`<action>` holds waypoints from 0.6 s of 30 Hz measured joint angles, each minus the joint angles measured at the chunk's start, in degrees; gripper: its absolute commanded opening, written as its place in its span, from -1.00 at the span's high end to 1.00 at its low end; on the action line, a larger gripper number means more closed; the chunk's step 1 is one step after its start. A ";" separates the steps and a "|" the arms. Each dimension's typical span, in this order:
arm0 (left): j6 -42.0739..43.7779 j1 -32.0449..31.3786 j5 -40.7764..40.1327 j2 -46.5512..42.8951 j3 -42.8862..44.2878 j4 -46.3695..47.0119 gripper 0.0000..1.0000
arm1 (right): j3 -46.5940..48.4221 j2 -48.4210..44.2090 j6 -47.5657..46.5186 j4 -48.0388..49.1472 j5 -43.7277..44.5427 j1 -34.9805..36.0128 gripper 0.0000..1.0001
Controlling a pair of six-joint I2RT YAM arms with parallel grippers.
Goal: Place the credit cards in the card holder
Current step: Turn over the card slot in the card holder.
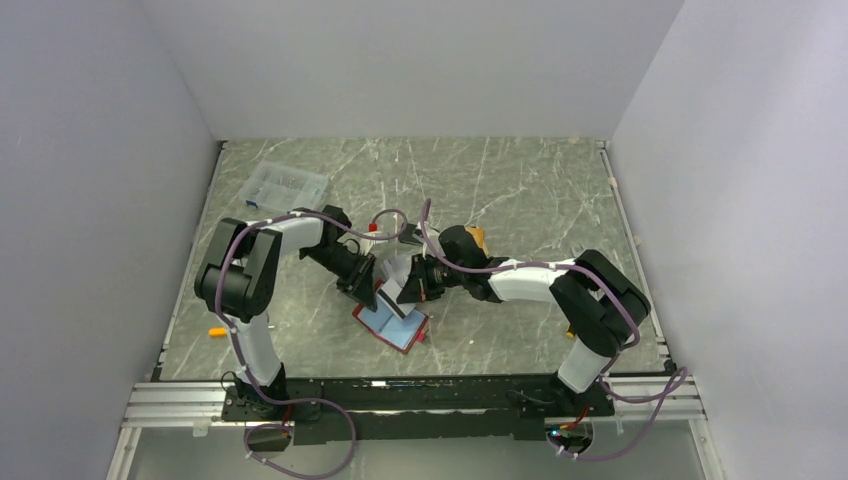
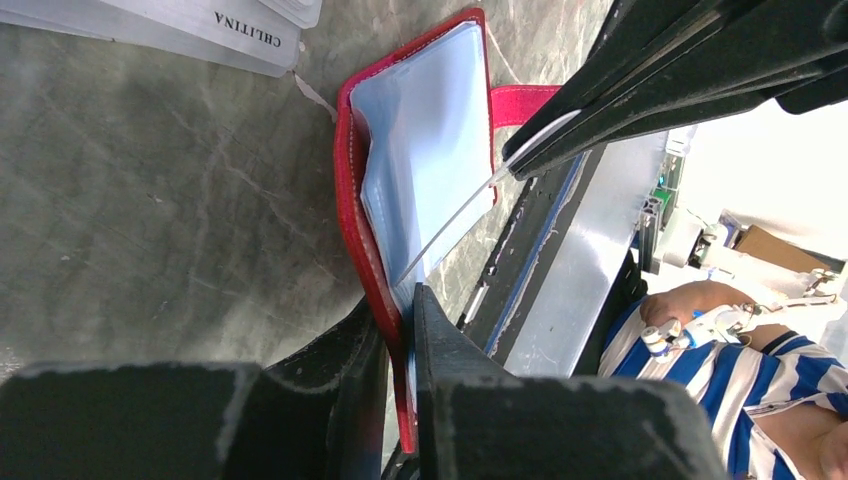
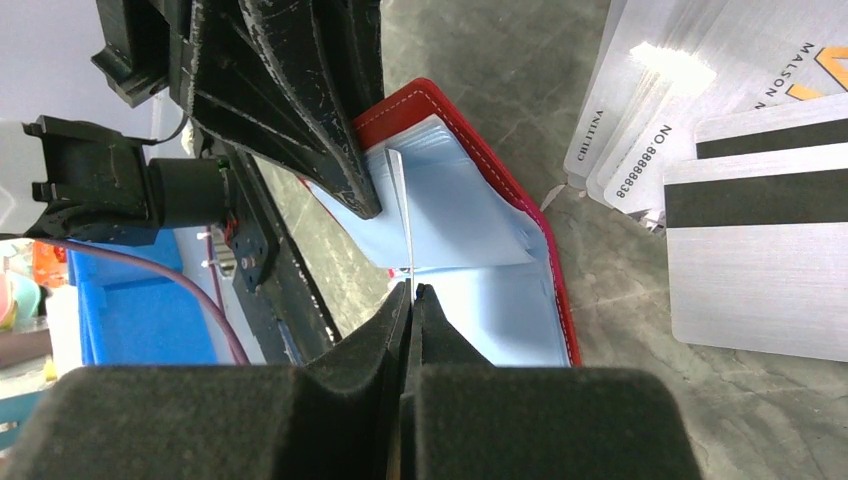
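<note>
The card holder [image 1: 392, 322] lies open at the table's middle front, red outside with pale blue sleeves. In the left wrist view my left gripper [image 2: 397, 302] is shut on the card holder's red cover [image 2: 350, 190] and holds that flap raised. My right gripper [image 3: 411, 290] is shut on one thin credit card [image 3: 408, 215], seen edge-on, its far end against the blue sleeves [image 3: 470, 240]. The same card shows in the left wrist view [image 2: 450, 225], slanting into the sleeves. Several loose grey-white credit cards [image 3: 760, 260] with dark stripes lie beside the holder.
A clear plastic compartment box [image 1: 284, 186] stands at the back left. An orange object [image 1: 476, 238] sits behind the right wrist. A small orange piece [image 1: 216, 331] lies near the left edge. The two grippers [image 1: 385, 285] are close together over the holder.
</note>
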 measured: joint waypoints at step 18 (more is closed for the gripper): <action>4.02 1.75 5.38 2.62 1.99 -6.45 0.43 | -1.46 0.00 -1.55 -3.06 2.40 0.83 1.00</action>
